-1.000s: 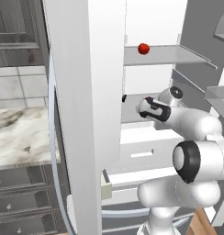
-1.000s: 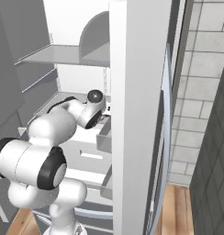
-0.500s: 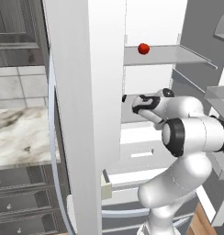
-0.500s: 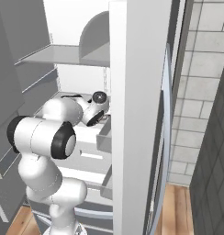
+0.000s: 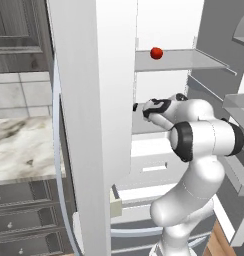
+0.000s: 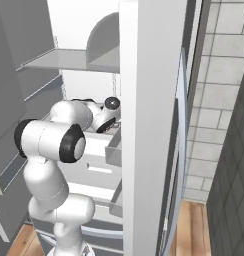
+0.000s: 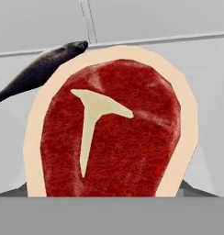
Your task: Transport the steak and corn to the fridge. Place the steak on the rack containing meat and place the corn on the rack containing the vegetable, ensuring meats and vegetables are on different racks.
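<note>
Red-pink raw steak slab (image 7: 111,128), pale fat rim, sits close before my claw; I judge it soft, slick. Claw grip undeterminable; I'd pinch its edges.

The arm (image 5: 194,150) is glossy white, rounded segments joined by black bands, its wrist seemingly dark-capped.

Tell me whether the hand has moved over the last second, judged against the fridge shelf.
Yes. In the left base view the hand has swung left along the fridge's middle shelf, still visible beside the door edge.
</note>
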You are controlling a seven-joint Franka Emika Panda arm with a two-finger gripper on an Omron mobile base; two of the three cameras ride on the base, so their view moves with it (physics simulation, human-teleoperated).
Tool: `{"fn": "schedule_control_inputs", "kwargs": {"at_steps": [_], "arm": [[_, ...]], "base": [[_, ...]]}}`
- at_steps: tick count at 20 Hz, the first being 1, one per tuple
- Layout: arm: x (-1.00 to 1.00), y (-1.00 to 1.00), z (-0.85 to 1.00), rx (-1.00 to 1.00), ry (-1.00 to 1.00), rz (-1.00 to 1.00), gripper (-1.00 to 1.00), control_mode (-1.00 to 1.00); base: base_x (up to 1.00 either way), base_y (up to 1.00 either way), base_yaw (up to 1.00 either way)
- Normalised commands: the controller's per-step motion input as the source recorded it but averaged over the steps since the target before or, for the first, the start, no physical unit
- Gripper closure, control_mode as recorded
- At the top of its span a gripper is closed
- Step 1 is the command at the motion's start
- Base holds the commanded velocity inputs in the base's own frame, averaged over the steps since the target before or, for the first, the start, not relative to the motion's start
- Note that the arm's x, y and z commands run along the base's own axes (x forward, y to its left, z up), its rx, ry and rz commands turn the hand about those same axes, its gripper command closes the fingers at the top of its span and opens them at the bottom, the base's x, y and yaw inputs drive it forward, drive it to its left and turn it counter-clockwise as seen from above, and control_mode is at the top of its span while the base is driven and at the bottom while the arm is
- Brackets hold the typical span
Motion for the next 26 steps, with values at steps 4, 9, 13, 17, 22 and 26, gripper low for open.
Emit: {"fn": "schedule_control_inputs", "kwargs": {"at_steps": [4,9,13,17,22,26], "arm": [[0.00,0.00,-0.01,0.00,0.00,0.00,-1.00,-1.00],[0.00,0.00,0.01,0.00,0.00,0.00,-1.00,-1.00],[-0.01,0.11,0.06,0.00,0.00,0.00,-1.00,-1.00],[-0.45,0.21,-0.01,-0.03,0.00,0.01,-1.00,-1.00],[-0.55,0.06,0.19,0.00,-0.06,0.00,-1.00,-1.00],[-0.54,0.17,0.71,-0.02,-0.02,0.00,-1.00,-1.00]], "base": [[0.00,0.00,0.00],[0.00,0.00,0.00],[0.00,0.00,0.00],[0.00,0.00,0.00],[0.00,0.00,0.00],[0.00,0.00,0.00]]}}
